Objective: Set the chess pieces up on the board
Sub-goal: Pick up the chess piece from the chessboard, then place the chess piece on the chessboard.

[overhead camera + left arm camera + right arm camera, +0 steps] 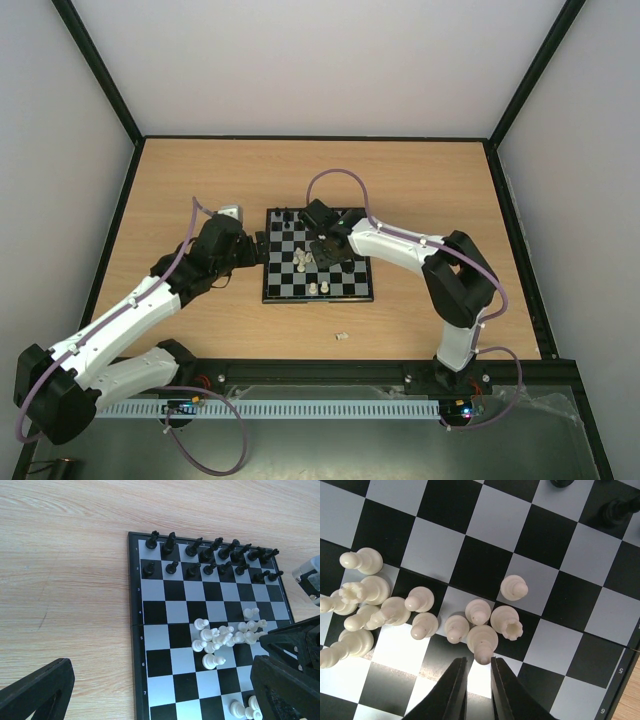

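Cream chess piece (481,641) points its head toward the narrowly parted right pincer (479,662).

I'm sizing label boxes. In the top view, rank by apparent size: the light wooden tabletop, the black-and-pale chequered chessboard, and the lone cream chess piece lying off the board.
1. Light wooden tabletop
2. Black-and-pale chequered chessboard
3. Lone cream chess piece, clearly smallest
None look alike.
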You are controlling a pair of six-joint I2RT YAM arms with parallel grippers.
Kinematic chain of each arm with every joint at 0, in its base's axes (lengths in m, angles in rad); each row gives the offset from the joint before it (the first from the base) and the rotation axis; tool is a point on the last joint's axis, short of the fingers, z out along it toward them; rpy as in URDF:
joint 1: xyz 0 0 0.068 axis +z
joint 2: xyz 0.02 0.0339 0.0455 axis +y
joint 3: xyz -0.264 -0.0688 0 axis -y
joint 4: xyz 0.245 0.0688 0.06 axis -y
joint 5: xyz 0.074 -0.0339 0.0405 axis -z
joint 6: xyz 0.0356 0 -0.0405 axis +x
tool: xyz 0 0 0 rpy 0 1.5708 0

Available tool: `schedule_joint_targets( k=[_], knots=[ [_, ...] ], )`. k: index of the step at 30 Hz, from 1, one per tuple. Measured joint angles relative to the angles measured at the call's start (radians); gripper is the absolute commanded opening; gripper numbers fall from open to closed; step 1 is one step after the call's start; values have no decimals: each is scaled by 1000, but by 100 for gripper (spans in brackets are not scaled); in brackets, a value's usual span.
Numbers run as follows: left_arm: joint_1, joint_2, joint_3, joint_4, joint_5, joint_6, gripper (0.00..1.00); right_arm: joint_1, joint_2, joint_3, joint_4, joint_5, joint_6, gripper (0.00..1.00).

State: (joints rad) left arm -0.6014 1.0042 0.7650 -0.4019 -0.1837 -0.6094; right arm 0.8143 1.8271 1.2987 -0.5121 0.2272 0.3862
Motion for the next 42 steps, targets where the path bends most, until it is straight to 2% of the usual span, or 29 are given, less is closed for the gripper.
schedule_joint_targets(
  k=[8, 18, 30, 38, 42],
  knots=[
    [0, 0, 0, 0, 0, 0, 100, -4, 10, 6, 10, -3, -9, 4],
    [1, 0, 0, 0, 0, 0, 99, -4, 3, 12, 8, -18, -8, 1],
    [1, 0, 0, 0, 6, 1, 99, -2, -198, -120, 1, -43, 16, 1],
    [0, 5, 0, 1, 10, 6, 99, 55, -290, -264, -11, -68, 54, 2],
    [0, 8, 0, 10, 17, 14, 99, 86, -309, -275, -14, -79, 68, 1]
  ],
)
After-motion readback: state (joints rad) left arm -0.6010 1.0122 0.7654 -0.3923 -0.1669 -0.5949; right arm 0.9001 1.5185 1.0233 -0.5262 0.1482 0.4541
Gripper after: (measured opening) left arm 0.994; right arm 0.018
